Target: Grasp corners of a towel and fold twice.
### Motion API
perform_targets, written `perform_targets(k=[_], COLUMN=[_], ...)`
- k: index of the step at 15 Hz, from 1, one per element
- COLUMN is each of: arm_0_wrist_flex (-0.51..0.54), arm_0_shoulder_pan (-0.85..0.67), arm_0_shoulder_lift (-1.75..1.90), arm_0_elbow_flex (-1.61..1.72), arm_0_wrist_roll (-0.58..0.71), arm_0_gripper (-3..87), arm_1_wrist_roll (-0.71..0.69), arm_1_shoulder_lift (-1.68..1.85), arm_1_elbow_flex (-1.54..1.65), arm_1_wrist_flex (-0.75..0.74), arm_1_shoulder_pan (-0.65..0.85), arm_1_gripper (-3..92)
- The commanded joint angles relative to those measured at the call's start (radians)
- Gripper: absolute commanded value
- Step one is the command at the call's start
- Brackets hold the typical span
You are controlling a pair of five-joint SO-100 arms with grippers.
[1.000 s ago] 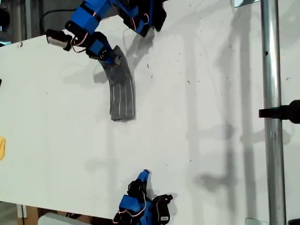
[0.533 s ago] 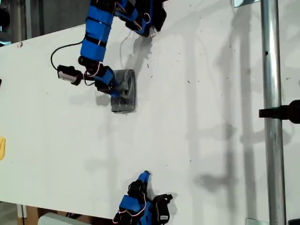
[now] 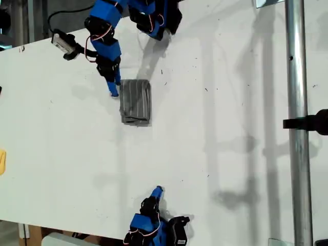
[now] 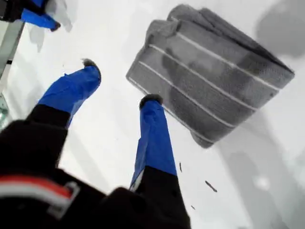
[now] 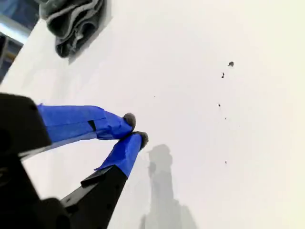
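Observation:
The grey striped towel (image 3: 136, 101) lies folded into a small thick packet on the white table (image 3: 230, 128), in the upper middle of the exterior view. Its layered edges show in the first wrist view, where one rounded corner (image 4: 202, 140) points toward the camera. My first gripper (image 3: 114, 90) hovers just beside the packet, toward the exterior view's left. Its two blue fingers (image 4: 151, 119) are open and hold nothing; one tip is close to the towel (image 4: 209, 81) edge. My second gripper (image 3: 158, 191) rests at the table's near edge, shut and empty (image 5: 136, 129), with the towel (image 5: 74, 21) far off.
A vertical metal pole (image 3: 297, 102) with a black clamp (image 3: 310, 122) stands at the exterior view's right. A yellow object (image 3: 2, 161) peeks in at the exterior view's left edge. Small dark specks (image 3: 206, 89) dot the table.
The first gripper carried the towel's far end over onto the rest, turning a long strip into a short packet. It then let go and drew back beside it. The second arm stayed still.

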Motion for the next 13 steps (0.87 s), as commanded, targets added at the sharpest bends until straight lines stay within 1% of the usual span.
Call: perform_targets(k=[1, 2, 3, 4, 5, 6, 8, 9, 13], arm_0_wrist_flex=[0.003, 0.0, 0.0, 0.0, 0.0, 0.0, 0.0, 0.0, 0.0], arm_0_shoulder_pan=[-0.008, -0.008, -0.008, -0.008, -0.008, -0.008, -0.008, -0.009, -0.009], arm_0_shoulder_lift=[0.005, 0.005, 0.005, 0.005, 0.005, 0.005, 0.005, 0.005, 0.005], arm_0_elbow_flex=[0.006, 0.006, 0.006, 0.006, 0.006, 0.006, 0.006, 0.006, 0.008], arm_0_wrist_roll=[0.4, 0.44, 0.439, 0.439, 0.439, 0.439, 0.439, 0.439, 0.439], arm_0_gripper=[1.2, 1.0, 0.9, 0.8, 0.7, 0.7, 0.7, 0.7, 0.7], arm_1_wrist_roll=[0.092, 0.152, 0.196, 0.224, 0.301, 0.466, 0.423, 0.334, 0.327], arm_1_shoulder_lift=[0.537, 0.724, 0.842, 0.828, 0.833, 0.834, 0.834, 0.834, 0.834], arm_1_elbow_flex=[0.373, 0.472, 0.545, 0.575, 0.644, 0.696, 0.687, 0.689, 0.692], arm_1_wrist_flex=[0.058, 0.166, 0.236, 0.262, 0.267, 0.308, 0.319, 0.333, 0.33], arm_1_shoulder_pan=[-0.103, -0.155, -0.204, -0.236, -0.259, -0.276, -0.282, -0.265, -0.261], arm_1_gripper=[2.6, -0.3, -0.3, -0.3, 1.2, 11.9, 13.4, 13.4, 13.4])
